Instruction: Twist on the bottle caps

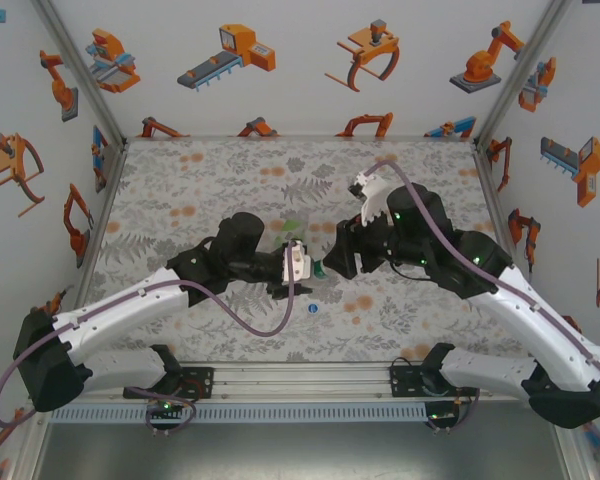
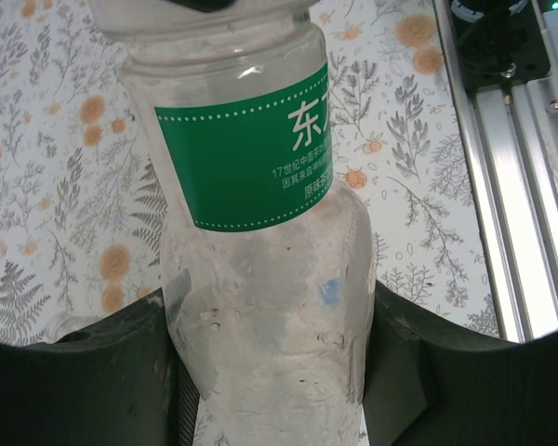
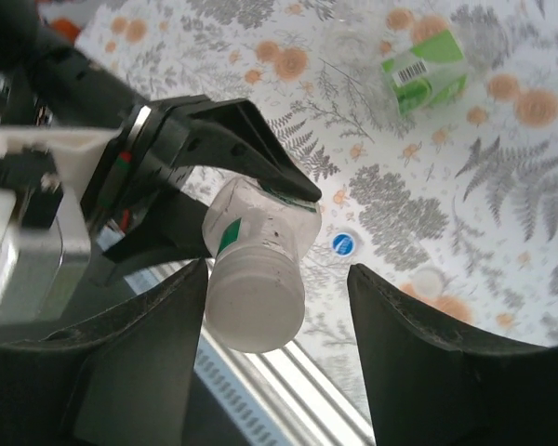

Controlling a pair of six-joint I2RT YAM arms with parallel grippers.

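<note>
In the left wrist view, my left gripper (image 2: 274, 293) is clamped on a clear bottle (image 2: 251, 158) with a green label. The bottle looks empty. Behind it lies the patterned mat (image 2: 56, 186).

In the right wrist view, my right gripper (image 3: 279, 279) has its fingers apart, one on each side of the free end of the clear bottle, and a gap shows beside one finger. I cannot tell if a cap sits on that end. On the mat lie a second bottle (image 3: 426, 70) on its side, also green-labelled, one blue cap (image 3: 344, 242) and one pale round disc (image 3: 428, 279), maybe a white cap.

In the top view, both grippers meet over the middle of the mat. The blue cap lies between them and the near edge, and the second bottle lies just on their far side. I count two bottles.
</note>
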